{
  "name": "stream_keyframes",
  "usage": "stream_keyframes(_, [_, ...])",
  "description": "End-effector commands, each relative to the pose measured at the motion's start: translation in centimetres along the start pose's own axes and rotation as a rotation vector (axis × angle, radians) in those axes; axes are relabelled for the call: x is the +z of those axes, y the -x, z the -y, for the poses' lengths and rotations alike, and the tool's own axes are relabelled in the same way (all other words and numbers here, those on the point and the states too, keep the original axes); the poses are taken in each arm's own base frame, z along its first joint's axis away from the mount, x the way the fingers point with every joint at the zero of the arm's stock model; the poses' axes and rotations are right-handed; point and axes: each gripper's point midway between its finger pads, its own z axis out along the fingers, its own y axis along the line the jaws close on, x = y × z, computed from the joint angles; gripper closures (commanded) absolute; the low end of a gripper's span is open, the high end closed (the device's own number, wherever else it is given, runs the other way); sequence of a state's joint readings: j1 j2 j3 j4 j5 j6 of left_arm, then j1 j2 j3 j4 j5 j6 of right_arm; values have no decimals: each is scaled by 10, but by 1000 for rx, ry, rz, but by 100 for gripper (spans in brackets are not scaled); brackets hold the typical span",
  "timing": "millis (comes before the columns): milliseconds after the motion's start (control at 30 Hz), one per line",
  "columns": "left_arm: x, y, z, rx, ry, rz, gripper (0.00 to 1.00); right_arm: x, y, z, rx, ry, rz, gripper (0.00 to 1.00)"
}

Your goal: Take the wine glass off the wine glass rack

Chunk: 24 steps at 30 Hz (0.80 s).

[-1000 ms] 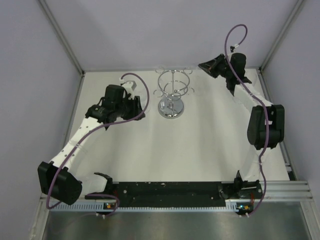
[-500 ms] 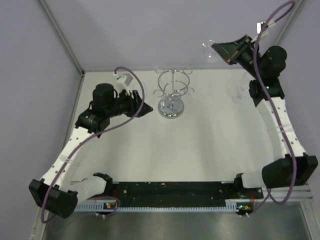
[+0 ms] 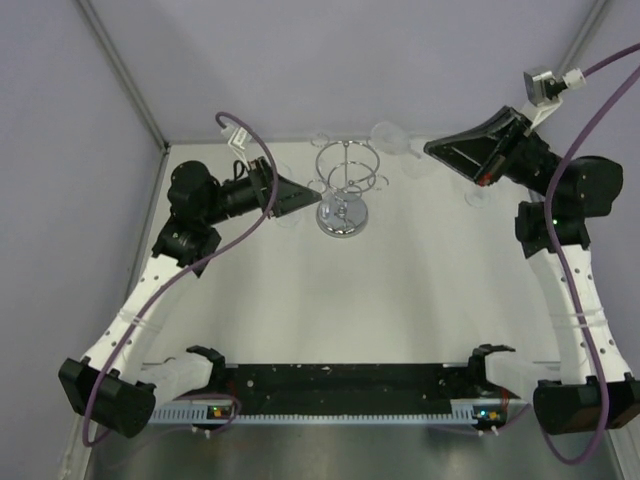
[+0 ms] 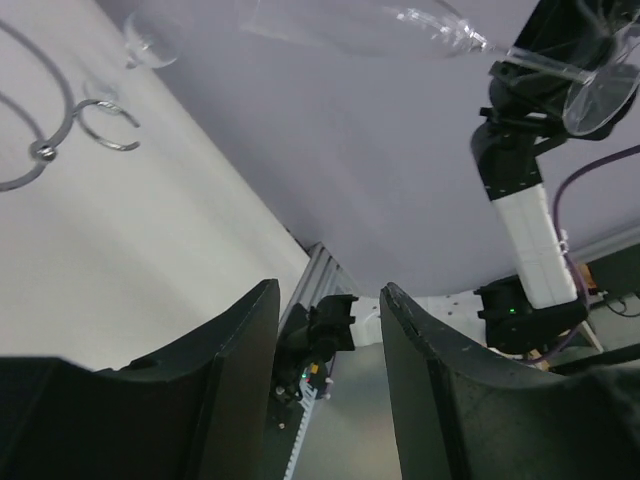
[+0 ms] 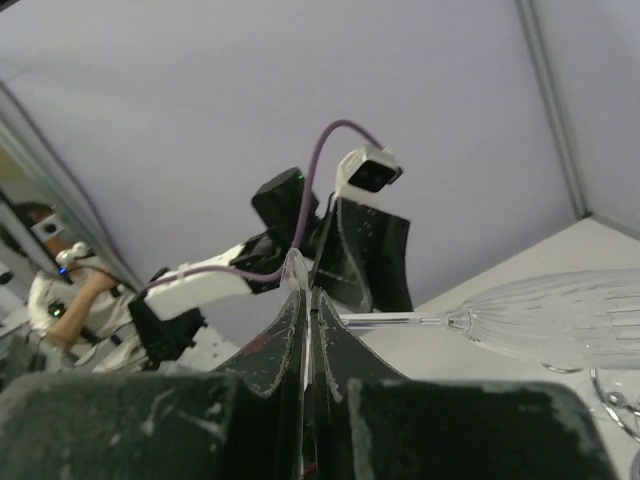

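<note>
Wine glass [image 3: 388, 132] was already off the wine glass rack [image 3: 343, 218]: in the air, lying roughly horizontal, just behind and to the right of the loop ring, apart from it. Right gripper [image 3: 432, 150] had it. In the right wrist view the jaws were pinched almost together on the thin rim of the foot [image 5: 297, 268], with the stem [image 5: 390, 320] and bowl [image 5: 565, 318] sticking out sideways. Left gripper [image 3: 303, 194] sat just left of the rack, jaws apart, nothing in them. Its camera caught the glass [image 4: 360, 25] passing overhead. Step in hand, as I read it: bring the glass over to the left gripper. Notes for doing that well: the pinch was on the foot's edge only, with the whole glass cantilevered off it, so I'd expect it to pivot or slip under any quick wrist move. Go slow and don't relax the grip mid-air. Swing the bowl away from the rack wires first, then bring the glass to the left jaws. Keep well off the other stemmed glass [image 3: 478, 190] that appeared to stand near the right arm. Release only once the left gripper has hold. The left arm looked set to take the glass, so best kept within reach.
</note>
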<state>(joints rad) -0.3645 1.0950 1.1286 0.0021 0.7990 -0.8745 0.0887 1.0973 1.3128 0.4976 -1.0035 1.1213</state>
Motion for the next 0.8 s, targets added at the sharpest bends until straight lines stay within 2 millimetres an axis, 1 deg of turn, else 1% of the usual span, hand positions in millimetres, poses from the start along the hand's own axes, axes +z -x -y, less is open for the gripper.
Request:
stream_keyframes(0, [-6,14,60,35,-251,17,49,-19,-7,-82,-23,238,-45,100])
stream_keyframes(167, [-11,11,77,55,-345,-19,48,-35,-21,-118,-16,301,-73,100])
stream_keyframes(333, [-18,11,92,58,-437,-3,47,-48,-33,-144,1,361,-100,100])
stream_keyframes(400, [-23,12,102,64,-499,6,46,-52,-34,-155,13,408,-100,100])
stream_keyframes(500, [-28,9,109,32,-561,-10,46,-57,-33,-170,20,467,-98,100])
stream_keyframes(767, [-31,7,115,-15,-626,-33,44,-56,-32,-184,33,537,-100,100])
